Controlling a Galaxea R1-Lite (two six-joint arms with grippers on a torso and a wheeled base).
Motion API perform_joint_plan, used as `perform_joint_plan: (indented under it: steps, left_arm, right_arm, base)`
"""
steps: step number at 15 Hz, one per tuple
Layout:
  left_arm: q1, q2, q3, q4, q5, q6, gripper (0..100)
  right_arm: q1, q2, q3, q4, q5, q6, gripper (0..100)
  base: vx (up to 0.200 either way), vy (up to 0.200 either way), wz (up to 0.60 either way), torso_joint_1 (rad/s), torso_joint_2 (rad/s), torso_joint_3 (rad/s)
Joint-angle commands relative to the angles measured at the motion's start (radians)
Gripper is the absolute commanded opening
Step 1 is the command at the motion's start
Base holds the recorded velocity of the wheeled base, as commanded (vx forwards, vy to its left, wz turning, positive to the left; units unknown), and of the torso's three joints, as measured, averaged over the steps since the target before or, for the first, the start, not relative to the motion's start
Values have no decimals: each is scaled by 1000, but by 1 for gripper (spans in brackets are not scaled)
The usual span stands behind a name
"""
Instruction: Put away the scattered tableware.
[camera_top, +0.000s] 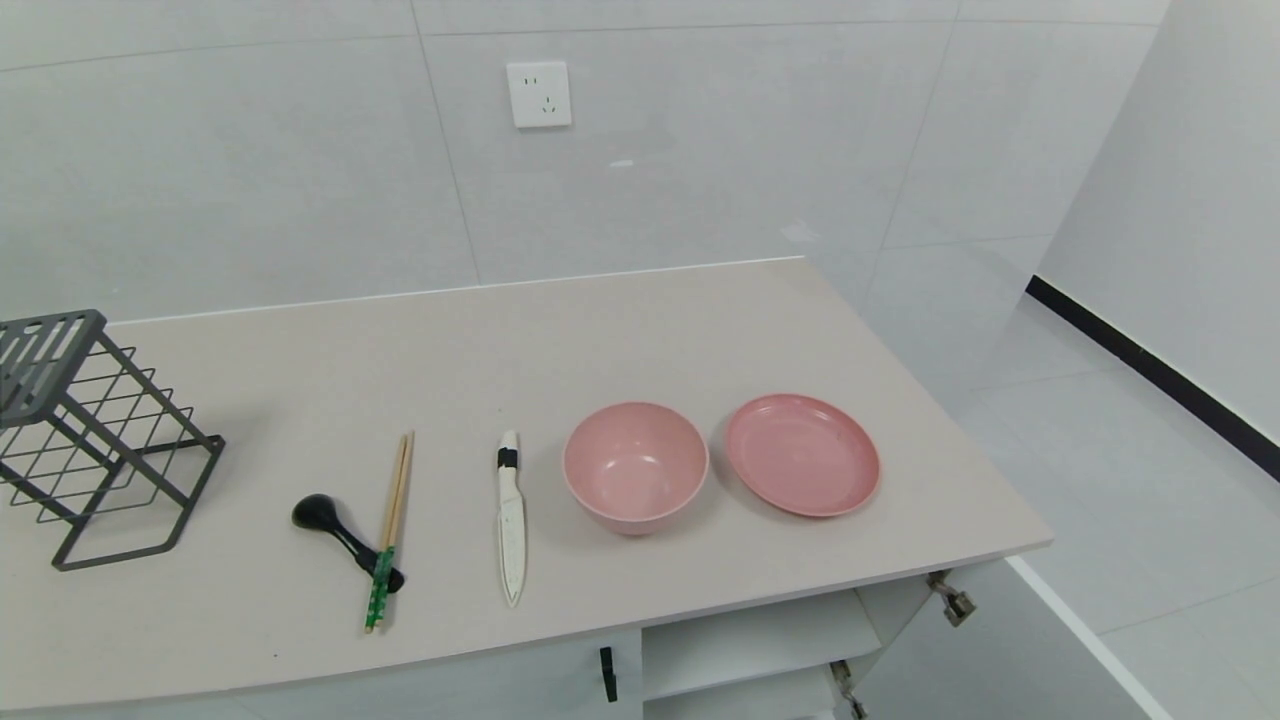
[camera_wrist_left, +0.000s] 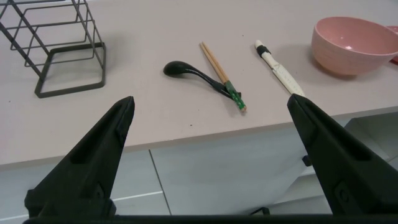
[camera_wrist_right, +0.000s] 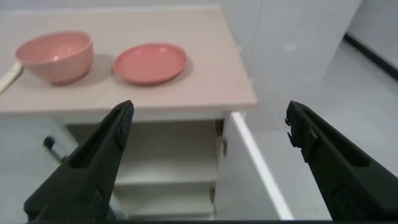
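Head view: a smooth, matte beige counter (camera_top: 500, 340) carries the tableware in a loose row near its front edge. At the robot's left stands one dark metal wire rack (camera_top: 45, 355) with a perforated flat top. Next comes one glossy black spoon (camera_top: 345, 540), its rounded bowl toward the rack and its handle running diagonally toward the front edge. Two slim wooden chopsticks (camera_top: 392, 520) lie side by side as a pair, long axis running from the wall to the front edge. Their green patterned ends point to the front and cross over the spoon's handle. Well apart to their right lies one pale knife (camera_top: 511, 520) with a black band near its handle. It lies roughly parallel to the chopsticks, with the handle toward the wall and the pointed tip toward the front edge. One round, deep pink bowl (camera_top: 635, 465) sits upright just beside it, and one shallow pink plate (camera_top: 802, 455) lies flat right next to the bowl. Both look like smooth plastic. Below the counter's right end an open cabinet shows white shelves (camera_top: 760, 640). The left gripper (camera_wrist_left: 210, 102) hangs in front of the counter with its black wedge-shaped jaws spread wide, holding nothing. The right gripper (camera_wrist_right: 209, 107) hangs before the open cabinet, likewise spread wide and holding nothing.
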Motion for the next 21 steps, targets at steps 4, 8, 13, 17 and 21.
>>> perform_joint_plan:
  steps: [4,8,13,17,21]
  left_arm:
    - [0,2,0,0,-1,1,100]
    - [0,2,0,0,-1,1,100]
    - [-1,2,0,0,-1,0,100]
    - [-1,2,0,0,-1,0,100]
    - [-1,2,0,0,-1,0,100]
  right_arm:
    - [39,258,-206,-32,47,-3,100]
    - [85,499,-246,-198,49,-4,100]
    - [89,685,-255,-272,90,-24,100]
    - [88,907,-243,-439,93,-38,100]
    - [79,1067,-242,-581,127,-39,100]
  base:
    - [0,0,0,0,0,0]
    - [0,0,0,0,0,0]
    - [0,0,0,0,0,0]
    - [0,0,0,0,0,0]
    - [0,0,0,0,0,0]
